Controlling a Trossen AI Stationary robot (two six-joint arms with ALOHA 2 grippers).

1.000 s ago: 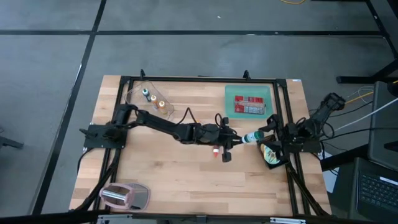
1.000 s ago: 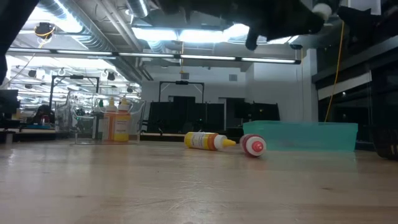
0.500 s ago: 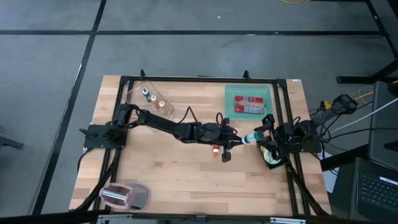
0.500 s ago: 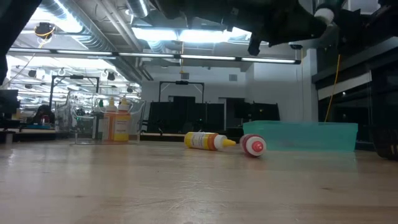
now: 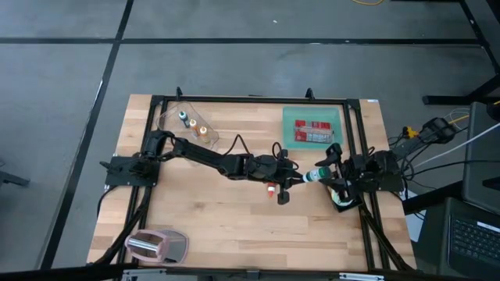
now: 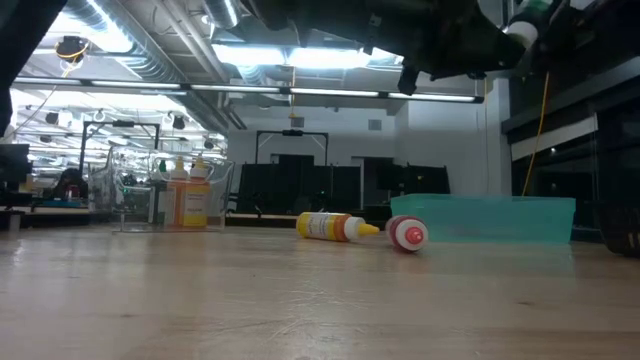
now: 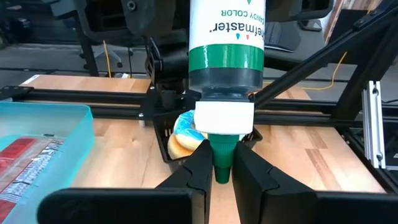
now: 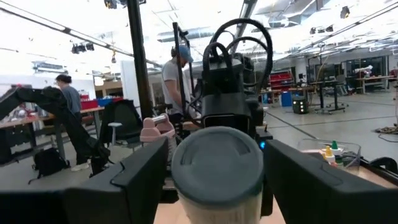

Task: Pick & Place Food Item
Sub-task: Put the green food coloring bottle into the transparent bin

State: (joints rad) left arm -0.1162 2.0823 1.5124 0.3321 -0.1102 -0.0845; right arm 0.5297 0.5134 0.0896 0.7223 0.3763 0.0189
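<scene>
Left gripper (image 7: 222,177) is pinching the green nozzle tip of the candy-color bottle (image 7: 226,59), holding it level above the table's right side, long axis pointing at the right gripper (image 8: 214,180), whose spread fingers are flanking the bottle's base.

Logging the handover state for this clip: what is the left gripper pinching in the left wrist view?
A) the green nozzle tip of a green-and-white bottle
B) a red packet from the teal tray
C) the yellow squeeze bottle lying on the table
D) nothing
A: the left gripper has its fingers closed on the green nozzle of the green-and-white bottle.
</scene>
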